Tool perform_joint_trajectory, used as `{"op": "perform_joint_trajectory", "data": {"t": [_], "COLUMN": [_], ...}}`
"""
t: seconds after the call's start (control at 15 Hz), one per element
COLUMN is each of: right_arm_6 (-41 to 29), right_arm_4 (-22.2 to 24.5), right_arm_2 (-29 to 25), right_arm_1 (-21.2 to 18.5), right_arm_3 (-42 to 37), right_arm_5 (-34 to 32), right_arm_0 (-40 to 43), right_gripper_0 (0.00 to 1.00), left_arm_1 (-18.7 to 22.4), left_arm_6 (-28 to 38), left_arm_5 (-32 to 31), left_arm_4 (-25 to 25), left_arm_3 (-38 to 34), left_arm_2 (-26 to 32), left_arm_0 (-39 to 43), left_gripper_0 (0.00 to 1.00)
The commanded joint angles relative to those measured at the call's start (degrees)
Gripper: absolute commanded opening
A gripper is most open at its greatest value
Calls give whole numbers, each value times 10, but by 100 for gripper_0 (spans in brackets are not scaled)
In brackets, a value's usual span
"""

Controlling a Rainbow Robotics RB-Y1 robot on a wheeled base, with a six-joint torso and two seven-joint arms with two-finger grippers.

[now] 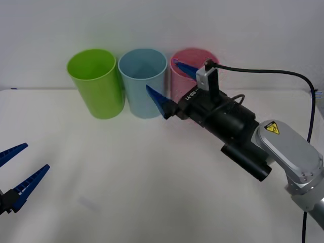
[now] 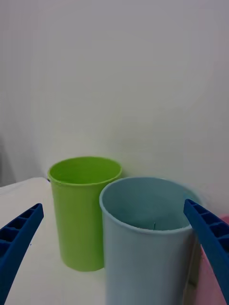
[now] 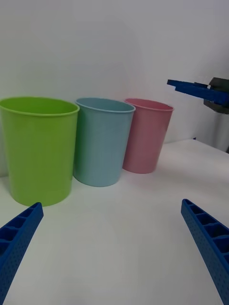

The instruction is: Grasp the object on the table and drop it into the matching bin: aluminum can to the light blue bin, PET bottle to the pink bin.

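Observation:
At the back of the white table (image 1: 152, 177) stand the light blue bin (image 1: 144, 96) and, to its right, the pink bin (image 1: 179, 83). My right gripper (image 1: 161, 74) is open and holds nothing. It hovers in front of the rims of these two bins, pointing at them. In the right wrist view its fingers (image 2: 21, 238) frame the light blue bin (image 2: 143, 248), with the pink bin (image 2: 210, 276) at the edge. My left gripper (image 1: 36, 156) hangs open and empty well above the table's front left. The aluminum can is out of view.
A lime green cup (image 1: 96, 83) stands left of the light blue bin, almost touching it. A black cable (image 1: 283, 76) arcs over the right arm. In the left wrist view the three cups (image 3: 102, 143) stand in a row, with the right gripper (image 3: 191, 88) to the right of them.

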Motion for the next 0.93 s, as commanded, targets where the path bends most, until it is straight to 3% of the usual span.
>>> {"op": "perform_joint_trajectory", "data": {"t": [0.07,0.53,0.93], "right_arm_6": [6,24,51], "right_arm_4": [-12,-13,-14], "right_arm_2": [-25,-147,-267], "right_arm_1": [-26,-38,3], "right_arm_3": [-17,-16,-16], "right_arm_5": [-48,-212,-338], "right_arm_0": [34,141,250], "right_gripper_0": [100,100,100], "left_arm_1": [0,0,0], "left_arm_6": [0,0,0], "left_arm_5": [0,0,0], "left_arm_4": [0,0,0], "left_arm_3": [0,0,0], "left_arm_2": [0,0,0], "left_arm_0": [0,0,0], "left_gripper_0": [100,100,100]}}
